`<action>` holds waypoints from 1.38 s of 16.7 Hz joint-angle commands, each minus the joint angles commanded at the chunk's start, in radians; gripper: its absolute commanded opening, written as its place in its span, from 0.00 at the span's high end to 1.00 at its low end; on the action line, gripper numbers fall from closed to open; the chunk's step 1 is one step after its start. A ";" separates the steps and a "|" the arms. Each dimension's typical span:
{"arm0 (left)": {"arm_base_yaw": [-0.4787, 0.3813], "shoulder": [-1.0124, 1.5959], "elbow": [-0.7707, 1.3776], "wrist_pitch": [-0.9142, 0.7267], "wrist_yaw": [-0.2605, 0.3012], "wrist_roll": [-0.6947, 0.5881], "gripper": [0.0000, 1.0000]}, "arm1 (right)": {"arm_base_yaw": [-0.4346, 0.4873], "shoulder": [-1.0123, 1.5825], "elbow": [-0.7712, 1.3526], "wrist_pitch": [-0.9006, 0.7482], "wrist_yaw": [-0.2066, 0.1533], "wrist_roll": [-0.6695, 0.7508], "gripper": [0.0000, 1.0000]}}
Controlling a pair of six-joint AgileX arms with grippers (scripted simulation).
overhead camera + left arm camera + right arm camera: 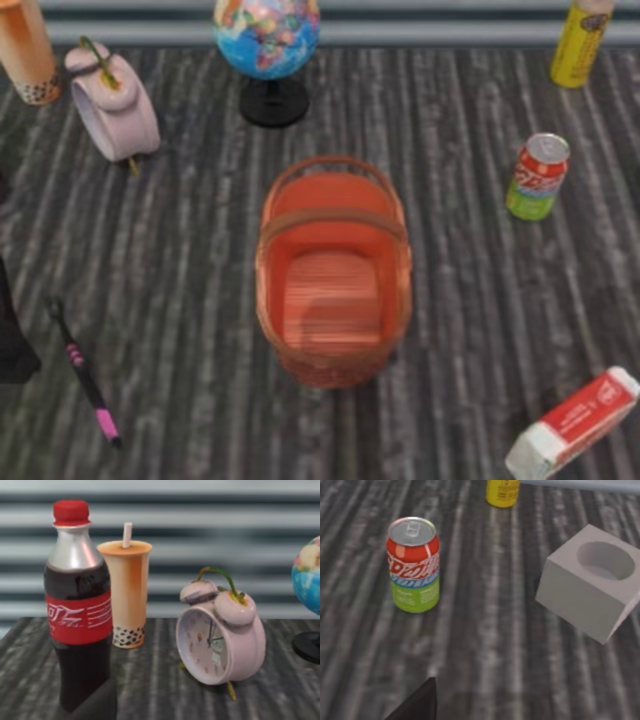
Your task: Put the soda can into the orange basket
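Note:
The soda can point(537, 176), red above and lime-green below with a silver top, stands upright at the table's right side. In the right wrist view the soda can point(413, 565) is ahead of my right gripper point(420, 705), only a dark edge of which shows, well short of it. The orange basket point(333, 300) with its arched handle sits in the middle of the table, holding nothing. My left arm point(10, 340) is parked at the left edge, and its gripper point(95, 705) shows only as a dark corner.
At the back stand a yellow bottle point(582, 42), globe point(268, 40), pink alarm clock point(115, 100) and bubble tea cup point(25, 50). A cola bottle point(77, 610) is near the left gripper. Toothbrush point(85, 375) front left, red-white carton point(575, 420) front right, grey hollowed block point(590, 580).

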 joint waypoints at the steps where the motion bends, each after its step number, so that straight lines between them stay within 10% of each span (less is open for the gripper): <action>1: 0.000 0.000 0.000 0.000 0.000 0.000 0.00 | 0.003 0.080 0.072 -0.051 0.003 -0.015 0.00; 23: 0.000 0.000 0.000 0.000 0.000 0.000 0.00 | 0.157 1.968 2.015 -1.088 0.000 -0.429 0.00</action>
